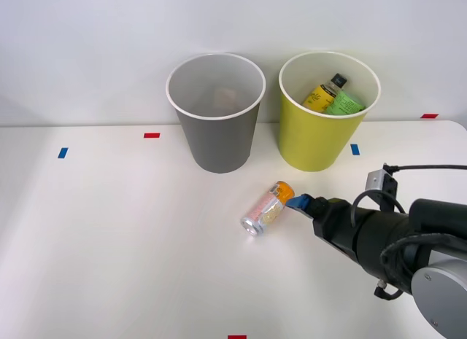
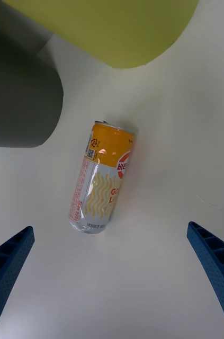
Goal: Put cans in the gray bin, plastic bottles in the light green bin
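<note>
On the white table, front view: drink can lies on its side in front of the two bins, orange end toward the bins, silver bottom toward the camera. It sits a bit nearer the gap between them than either bin, touching neither. Gray bin stands upright on the left, something small and pale inside at the bottom, can't tell what. Light green bin stands upright just beside it on the right, apart from it. Inside it: yellow-labelled bottle with a dark cap, leaning against the wall, and green-labelled bottle next to it. Right gripper comes in from the right, well above the table, a blue fingertip appearing just beside the can's orange end. Blue and red tape marks on the table around the bins.

Right wrist view: can lies flat on the table between the two blue ribbed fingers, nearer one than the other. Fingers spread wide, nothing between the pads, neither touching the can. Gray bin wall and light green bin wall are beyond the can, on the side of its orange end.
</note>
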